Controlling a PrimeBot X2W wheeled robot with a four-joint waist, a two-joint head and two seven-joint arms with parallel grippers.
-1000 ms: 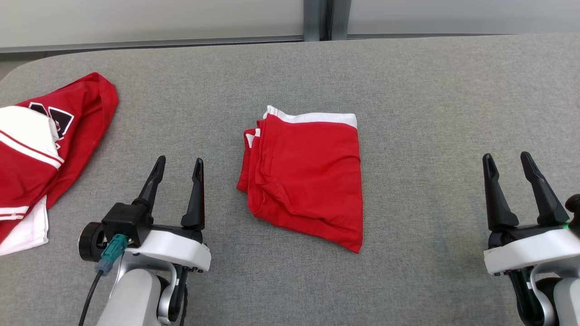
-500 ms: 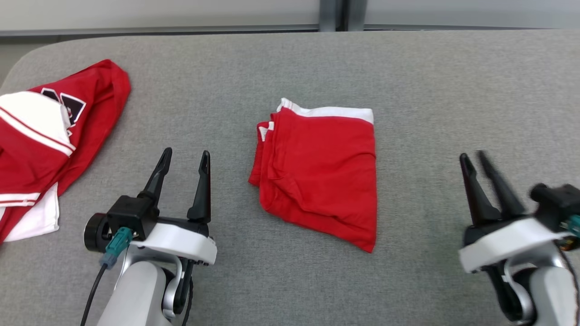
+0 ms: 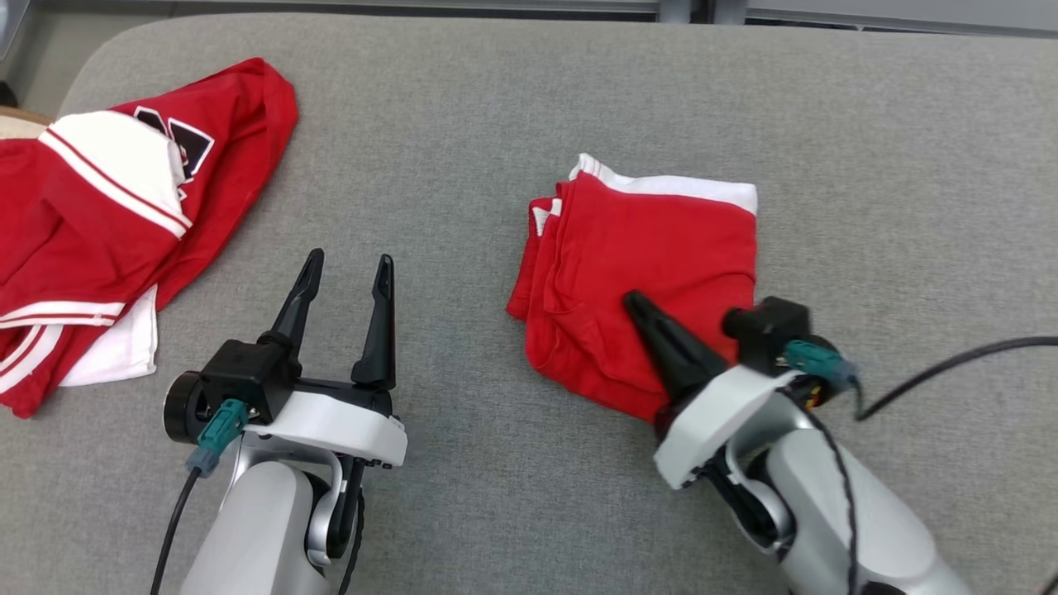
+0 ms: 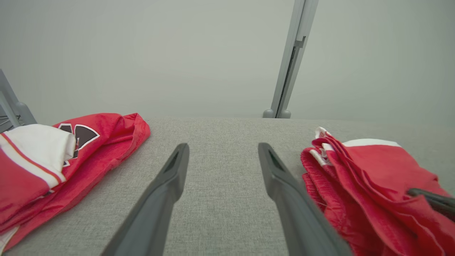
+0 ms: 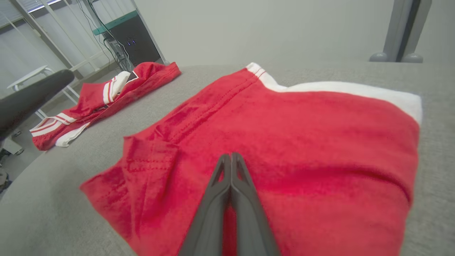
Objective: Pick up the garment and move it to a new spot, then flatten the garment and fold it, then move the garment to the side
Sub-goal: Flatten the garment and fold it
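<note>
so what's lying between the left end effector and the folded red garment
Nothing, just bare grey table between the left end effector and the folded red garment, seen in the head view.

Left claw (image 3: 349,256) gapes wide; right claw (image 3: 633,297) pressed together, seemingly empty.

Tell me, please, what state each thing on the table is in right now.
garment: folded, lying flat.
jersey: crumpled, unfolded, at the far left.
left claw: open, empty, off both cloths.
right claw: shut, tips over the garment.
</note>
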